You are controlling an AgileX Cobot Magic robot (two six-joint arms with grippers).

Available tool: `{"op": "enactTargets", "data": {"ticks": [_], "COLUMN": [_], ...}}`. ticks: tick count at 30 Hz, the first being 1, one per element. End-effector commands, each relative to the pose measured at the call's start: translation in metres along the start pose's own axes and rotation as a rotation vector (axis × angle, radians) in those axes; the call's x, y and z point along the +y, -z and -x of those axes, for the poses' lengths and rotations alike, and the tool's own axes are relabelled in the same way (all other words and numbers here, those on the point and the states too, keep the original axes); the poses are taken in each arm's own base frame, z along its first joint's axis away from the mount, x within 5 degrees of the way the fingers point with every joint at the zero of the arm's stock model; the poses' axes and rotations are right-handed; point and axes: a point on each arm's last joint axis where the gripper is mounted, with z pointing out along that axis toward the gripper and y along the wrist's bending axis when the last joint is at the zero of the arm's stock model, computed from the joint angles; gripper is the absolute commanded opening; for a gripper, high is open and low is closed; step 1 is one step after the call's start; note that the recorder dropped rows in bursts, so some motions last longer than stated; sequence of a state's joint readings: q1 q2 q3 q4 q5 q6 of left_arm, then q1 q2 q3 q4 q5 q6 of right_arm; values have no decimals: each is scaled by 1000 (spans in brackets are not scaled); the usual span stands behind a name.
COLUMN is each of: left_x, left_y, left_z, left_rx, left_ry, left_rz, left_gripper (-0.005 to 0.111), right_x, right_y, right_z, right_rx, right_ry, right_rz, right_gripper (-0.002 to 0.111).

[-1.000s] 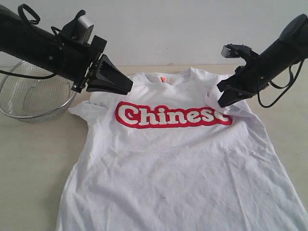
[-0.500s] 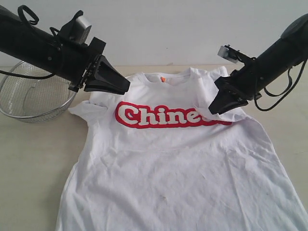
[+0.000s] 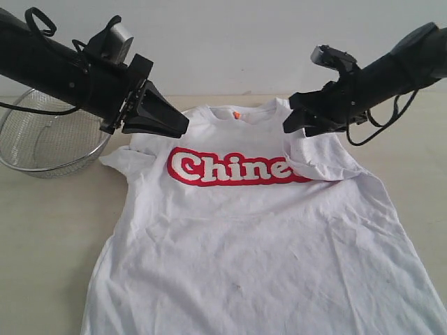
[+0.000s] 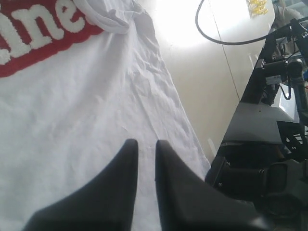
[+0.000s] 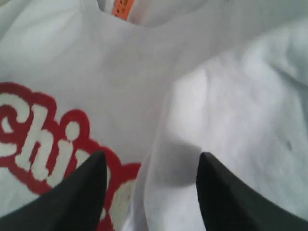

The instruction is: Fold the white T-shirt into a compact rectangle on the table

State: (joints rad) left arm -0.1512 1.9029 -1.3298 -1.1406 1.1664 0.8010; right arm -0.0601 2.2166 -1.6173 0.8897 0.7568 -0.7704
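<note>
Worktop (image 3: 49, 230) holds shirt (image 3: 258, 244), right side folded in; left end effector (image 4: 144, 143) near-closed, empty; right end effector (image 5: 151, 154) spread, empty.

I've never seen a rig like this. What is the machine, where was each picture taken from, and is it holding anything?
It is a robot with two black arms, each ending in a gripper. The wide picture comes from a camera off the arms; the two close-ups come from cameras on the wrists. A white T-shirt lies face up on the table, one sleeve folded over the end of its red lettering. A wire-mesh bowl stands near the other sleeve. The left gripper is shut and the right gripper is open; neither holds anything.
</note>
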Motion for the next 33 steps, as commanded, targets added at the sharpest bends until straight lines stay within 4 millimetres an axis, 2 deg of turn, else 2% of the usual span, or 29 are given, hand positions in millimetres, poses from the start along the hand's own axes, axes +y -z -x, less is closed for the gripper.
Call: {"op": "enactTargets", "data": {"ticks": [1,4,6,11,13,17,23,33], "left_x": [-4,-4,-4,-4,-4,-4,-5,-5], "left_y": [2,2,2,2,2,2,2,2], "left_z": [-1,-2,-2,-2,-2,-2,-2,-2], "left_rx": [6,14,15,15,15,15,14,11], "left_ry": [-14,-14,-21,-21,-21,-21,-25,-27], "left_rz": [-8,-17,-16,-16,-16,-16,-17,-20], "left_gripper": [13,13,13,13,13,13,13,13], "right_x": [25,24,21,18,19,8,-20,-24], "right_y": [-16,-17,-15,-14,-11,6,23,23], "right_z": [12,16,16,18,20,28,29,30], "right_rx": [-116,-176,-171,-182,-197,-251,-274,-288], "right_ry": [76,21,44,71,80,36,-27,6], "right_rz": [-135,-184,-208,-246,-258,-284,-322,-360], "right_gripper": [51,51,51,37,39,52,51,51]}}
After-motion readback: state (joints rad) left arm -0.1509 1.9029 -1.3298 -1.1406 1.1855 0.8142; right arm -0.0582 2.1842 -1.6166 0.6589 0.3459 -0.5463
